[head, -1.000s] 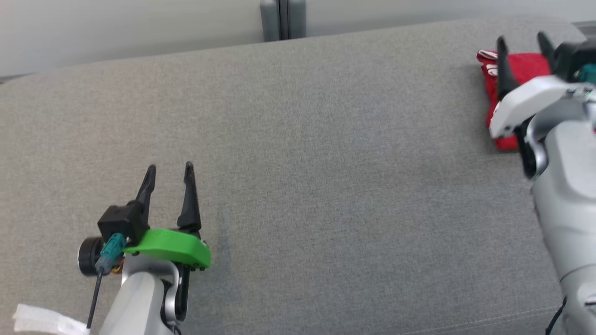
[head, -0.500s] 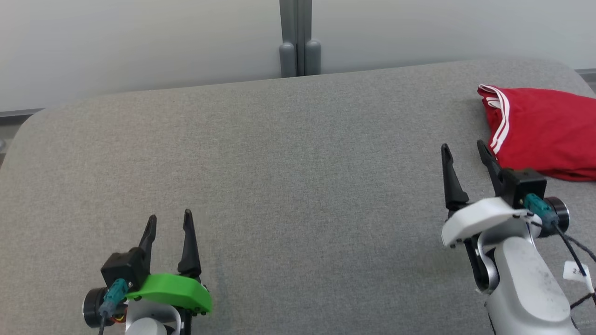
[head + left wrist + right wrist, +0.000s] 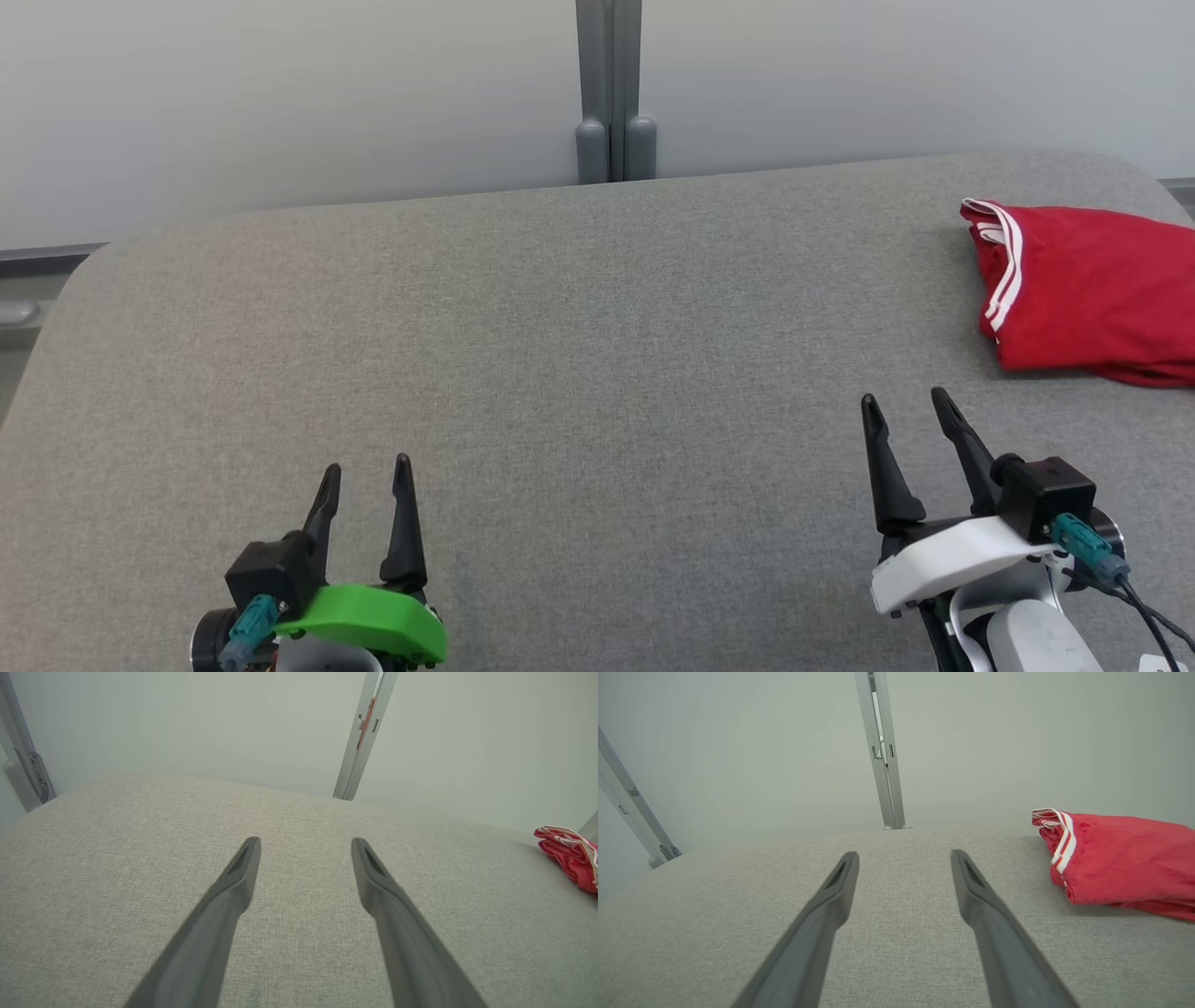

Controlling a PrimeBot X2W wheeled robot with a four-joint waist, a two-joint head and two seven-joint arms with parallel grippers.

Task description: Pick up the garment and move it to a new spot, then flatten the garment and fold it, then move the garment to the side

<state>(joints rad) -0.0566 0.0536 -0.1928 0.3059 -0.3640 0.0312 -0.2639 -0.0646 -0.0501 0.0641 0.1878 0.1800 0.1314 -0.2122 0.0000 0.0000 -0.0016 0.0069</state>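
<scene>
Your red garment (image 3: 1092, 299) lies folded at the grey fabric surface's (image 3: 597, 327) far right edge, ahead and right of your nearer right pincer (image 3: 904, 397). It and your left pincer (image 3: 367, 463) are spread, empty.

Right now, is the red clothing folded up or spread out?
Folded: the red garment lies in a compact bundle, its white-striped edges stacked in layers.

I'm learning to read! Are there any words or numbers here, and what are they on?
None can be read.
The red garment has white stripes but no letters.
A white tag at the head view's bottom right corner is cut off, unreadable.
The grey upholstered surface is plain.
</scene>
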